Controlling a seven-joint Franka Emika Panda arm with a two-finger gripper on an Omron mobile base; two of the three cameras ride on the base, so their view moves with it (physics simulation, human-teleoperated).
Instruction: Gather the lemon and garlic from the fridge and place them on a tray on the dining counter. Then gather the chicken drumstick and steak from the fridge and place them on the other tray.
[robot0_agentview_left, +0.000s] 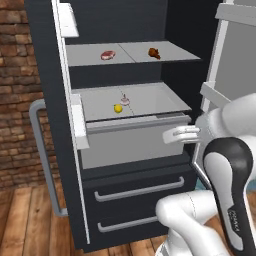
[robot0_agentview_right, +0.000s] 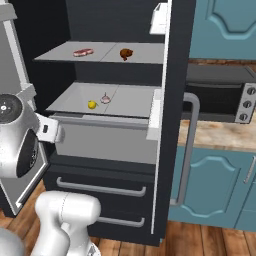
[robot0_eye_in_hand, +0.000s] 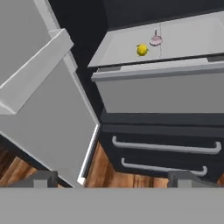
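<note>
The fridge (robot0_agentview_left: 145, 30) stands with both doors swung wide, and its two grey shelves carry four foods in all. On the upper shelf (robot0_agentview_left: 132, 52) lie one steak (robot0_agentview_left: 107, 55) and, well apart from it toward the fridge's right side, one brown drumstick (robot0_agentview_left: 154, 53). On the lower shelf (robot0_agentview_left: 150, 97) sit one lemon (robot0_agentview_left: 118, 108) and one garlic (robot0_agentview_left: 124, 100), just beside each other (whether they touch is too small to tell). Below that shelf is a grey bin front (robot0_eye_in_hand: 166, 89), then two dark drawers (robot0_eye_in_hand: 162, 151) with bar handles. The gripper (robot0_eye_in_hand: 113, 178) hovers outside the fridge, below lemon level, fingertips (robot0_eye_in_hand: 43, 178) spread wide and holding nothing.
</note>
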